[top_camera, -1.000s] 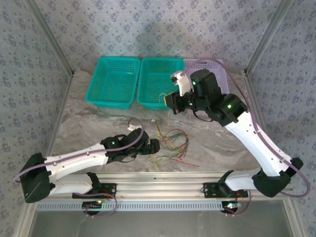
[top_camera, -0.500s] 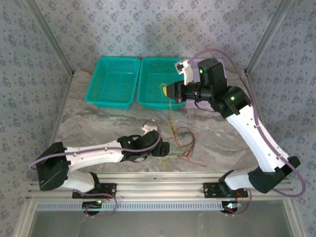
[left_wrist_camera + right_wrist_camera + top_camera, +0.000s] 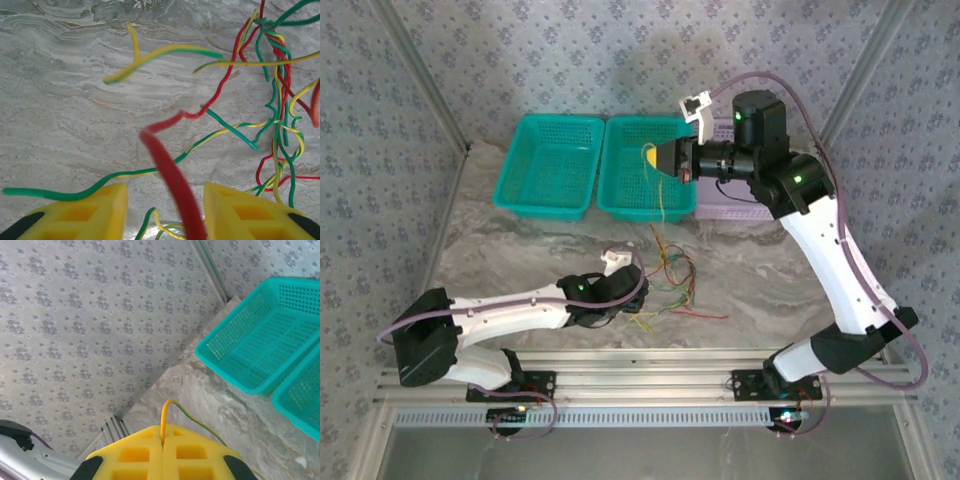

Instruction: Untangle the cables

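Note:
The cables (image 3: 672, 280) lie as a tangle of thin red, yellow and green wires on the marble table, in front of the middle basket. In the left wrist view the tangle (image 3: 275, 100) is thickest at the right. My left gripper (image 3: 642, 295) sits low at the tangle's left edge. Its yellow jaws (image 3: 165, 220) stand apart, and a red cable (image 3: 170, 170) runs through the gap without touching either pad. My right gripper (image 3: 653, 158) is raised over the middle basket, shut on a yellow-green cable (image 3: 165, 412). That cable (image 3: 663, 205) hangs down to the tangle.
Two teal baskets (image 3: 548, 165) (image 3: 625, 170) stand side by side at the back, and a lilac basket (image 3: 720, 208) stands to their right behind the right arm. A teal basket (image 3: 260, 350) appears in the right wrist view. Metal frame posts flank the table.
The right gripper rose and moved back over the middle basket, drawing its cable up. The left arm moved slightly right at the tangle's edge, and its jaws narrowed around the red cable.

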Robot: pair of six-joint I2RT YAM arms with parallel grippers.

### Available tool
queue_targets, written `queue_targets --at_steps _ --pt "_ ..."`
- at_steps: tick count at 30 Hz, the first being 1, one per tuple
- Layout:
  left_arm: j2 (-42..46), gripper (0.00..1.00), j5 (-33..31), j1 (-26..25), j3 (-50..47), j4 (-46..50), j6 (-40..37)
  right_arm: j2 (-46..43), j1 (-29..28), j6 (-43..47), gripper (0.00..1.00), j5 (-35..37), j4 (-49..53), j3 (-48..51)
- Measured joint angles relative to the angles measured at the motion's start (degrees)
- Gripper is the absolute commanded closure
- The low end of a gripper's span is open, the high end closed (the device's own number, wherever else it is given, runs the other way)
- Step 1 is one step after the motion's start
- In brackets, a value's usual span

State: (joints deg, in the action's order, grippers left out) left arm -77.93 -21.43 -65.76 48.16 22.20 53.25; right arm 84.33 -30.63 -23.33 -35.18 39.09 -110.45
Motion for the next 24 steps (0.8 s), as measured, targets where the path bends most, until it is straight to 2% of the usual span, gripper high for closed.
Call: queue_targets --at_steps 2,4,6,9,11,13,16,20,24 --pt "0.48 0.77 -0.48 0.13 -0.61 -0.04 0.15 1.01 0.02 -0.55 1.00 -0.92 0.26 -2.08" --pt "1.44 0.79 -0.74 0.46 -1.81 -0.02 0.28 1.90 0.02 -1.14 1.00 -1.77 0.70 -4.15" --pt "2.29 0.85 -0.70 1.07 -2.95 0.09 0.44 2.67 0.02 -1.53 1.00 -2.32 1.79 -6.36" --pt "3.76 0.85 -0.76 2.60 -4.63 0.24 0.33 3.82 0.02 -2.32 1.00 -3.69 2.64 -9.66" --pt "5.31 0.90 -0.90 3.67 -5.75 0.28 0.37 4.13 0.02 -3.04 1.00 -4.72 2.69 -10.82" --pt "7.15 0.89 -0.92 4.66 -6.82 0.15 0.02 4.17 0.02 -4.22 1.00 -6.25 2.38 -11.10" --pt "10.84 0.74 -0.94 6.08 -8.70 -0.07 -0.70 4.22 0.02 -6.03 1.00 -8.76 1.11 -11.08" --pt "16.24 0.46 -0.63 7.58 -11.41 -1.53 -1.75 4.20 0.02 -7.02 1.00 -10.91 -0.35 -10.60" --pt "20.26 0.33 0.09 7.76 -12.35 -2.60 -2.56 4.20 -0.04 -7.32 1.00 -12.07 -1.20 -8.28"
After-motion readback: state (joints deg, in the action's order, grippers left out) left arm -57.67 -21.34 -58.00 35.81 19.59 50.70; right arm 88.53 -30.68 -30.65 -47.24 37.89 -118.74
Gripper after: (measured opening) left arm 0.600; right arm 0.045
